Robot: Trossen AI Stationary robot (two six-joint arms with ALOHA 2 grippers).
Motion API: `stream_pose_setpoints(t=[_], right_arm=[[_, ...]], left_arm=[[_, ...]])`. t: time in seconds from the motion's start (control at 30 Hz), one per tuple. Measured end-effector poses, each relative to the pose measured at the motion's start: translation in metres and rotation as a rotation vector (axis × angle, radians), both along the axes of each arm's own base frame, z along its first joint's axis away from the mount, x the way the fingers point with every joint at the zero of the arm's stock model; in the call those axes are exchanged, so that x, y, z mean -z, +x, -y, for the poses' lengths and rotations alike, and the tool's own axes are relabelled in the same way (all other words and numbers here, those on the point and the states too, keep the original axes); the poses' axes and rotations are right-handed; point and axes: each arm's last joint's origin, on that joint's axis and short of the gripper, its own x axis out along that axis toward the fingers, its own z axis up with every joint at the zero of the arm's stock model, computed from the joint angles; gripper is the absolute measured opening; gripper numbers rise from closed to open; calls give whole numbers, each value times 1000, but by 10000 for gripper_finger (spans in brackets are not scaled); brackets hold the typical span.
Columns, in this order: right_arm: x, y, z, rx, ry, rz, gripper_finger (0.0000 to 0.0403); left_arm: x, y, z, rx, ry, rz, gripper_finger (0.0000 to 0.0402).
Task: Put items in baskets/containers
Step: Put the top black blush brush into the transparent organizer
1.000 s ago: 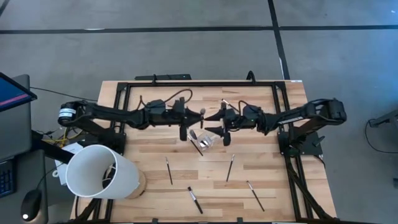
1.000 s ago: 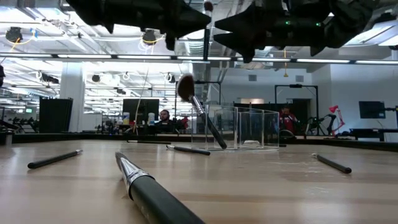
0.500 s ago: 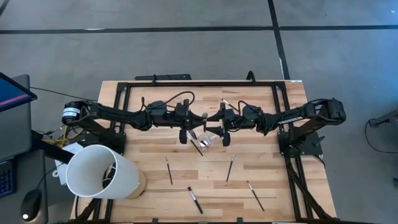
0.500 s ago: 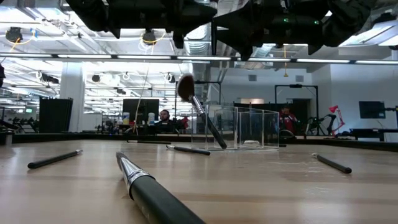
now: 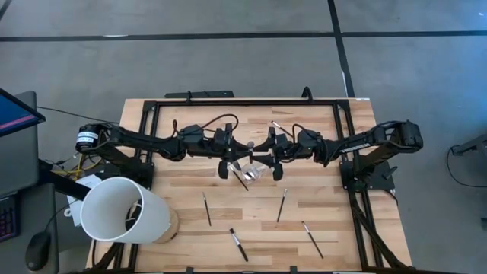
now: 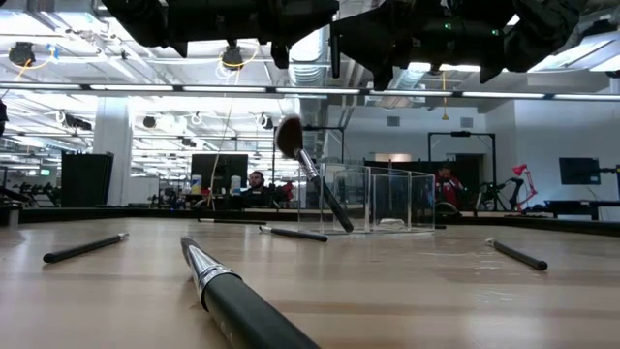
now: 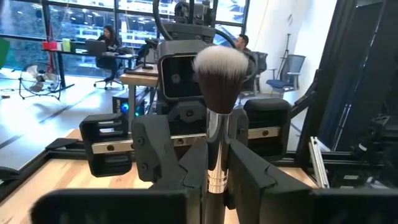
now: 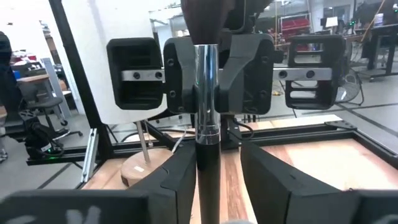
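Observation:
My left gripper [image 7: 217, 186] is shut on a makeup brush [image 7: 217, 112] that stands upright, its fluffy white-tipped head [image 7: 219, 65] up, above the table's middle [image 5: 251, 143]. My right gripper [image 8: 214, 180] faces it from the other side. It is open, with one finger on each side of the brush's dark handle [image 8: 207, 177]; a gap shows beside one finger. Below them stands the clear box [image 5: 255, 171] [image 6: 378, 199]. A second brush [image 6: 310, 179] has its handle end inside the box and leans on its wall. More brushes lie loose on the table. My left gripper pinches the upright brush between its two fingers at the silver ferrule [image 7: 216, 168]. The fingers [image 8: 181, 71] come in level from the table's left, across the brush. The brush is lifted clear, and its handle end [image 6: 335, 53] points down.
Loose sticks lie toward the near edge [image 5: 206, 208] [image 5: 281, 204] [image 5: 238, 244] [image 5: 311, 239], and a thick brush [image 6: 242, 301] lies close to the low camera. A large white cylinder [image 5: 122, 209] stands at the near left corner. A black frame [image 5: 243, 102] rims the table.
My right gripper's fingers have drawn in from half open to a narrow gap around the brush handle. My left gripper has carried the upright brush a little toward the right gripper. The box and the loose brushes have stayed put.

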Motion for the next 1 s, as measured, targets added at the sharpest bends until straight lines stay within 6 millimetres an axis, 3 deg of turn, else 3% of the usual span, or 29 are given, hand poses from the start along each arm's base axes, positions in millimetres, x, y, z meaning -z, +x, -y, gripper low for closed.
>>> stream_pose_setpoints(t=[0.5, 1.0], right_arm=[[-3, 0, 0, -23, 31, 24, 129], [-3, 0, 0, -27, 24, 23, 82]], left_arm=[[2, 1, 0, 10, -2, -8, 46], [3, 3, 1, 2, 2, 10, 44]])
